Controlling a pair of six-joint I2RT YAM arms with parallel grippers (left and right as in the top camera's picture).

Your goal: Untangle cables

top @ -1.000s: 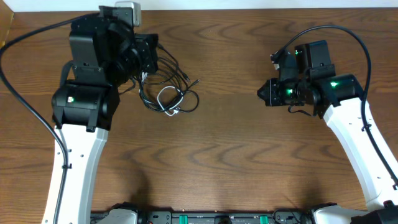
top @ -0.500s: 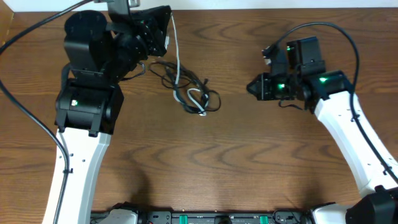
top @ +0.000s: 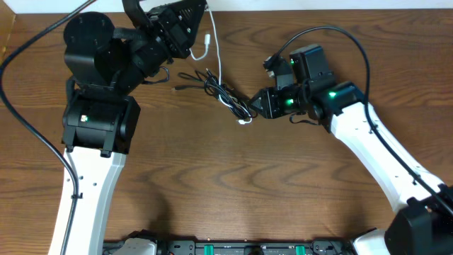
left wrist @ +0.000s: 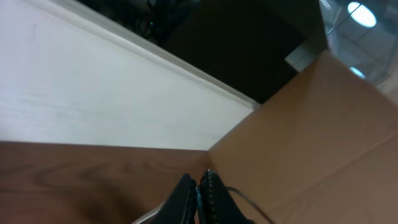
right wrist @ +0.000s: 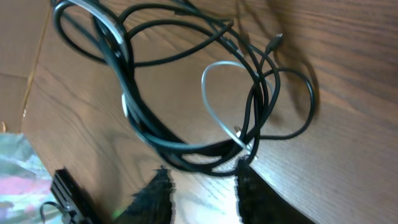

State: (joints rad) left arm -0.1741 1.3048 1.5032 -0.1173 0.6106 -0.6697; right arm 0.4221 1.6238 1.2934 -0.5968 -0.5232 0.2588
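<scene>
The cables hang in a knot above the brown table, two black cables (top: 225, 92) looped round a white cable (top: 214, 53). The white cable rises from the knot to my left gripper (top: 200, 10), raised at the far edge and shut on it. In the left wrist view that gripper (left wrist: 200, 186) shows closed fingers, with a white cord on their left and a thin black cord (left wrist: 249, 205) on their right. My right gripper (top: 253, 106) stands open at the knot's right side. In the right wrist view it (right wrist: 202, 186) faces the black loops (right wrist: 155, 140) and the white loop (right wrist: 208, 93), nothing between its fingers.
A cardboard box (left wrist: 311, 124) and a white wall (left wrist: 93, 106) stand beyond the table's far edge. Thick black arm cords (top: 28, 134) (top: 347, 39) run along the left side and arch over the right arm. A loose black plug end (top: 177, 88) lies left of the knot.
My left gripper rose and swung right along the far edge, dragging the knot rightward. My right gripper came left to the knot and opened.
</scene>
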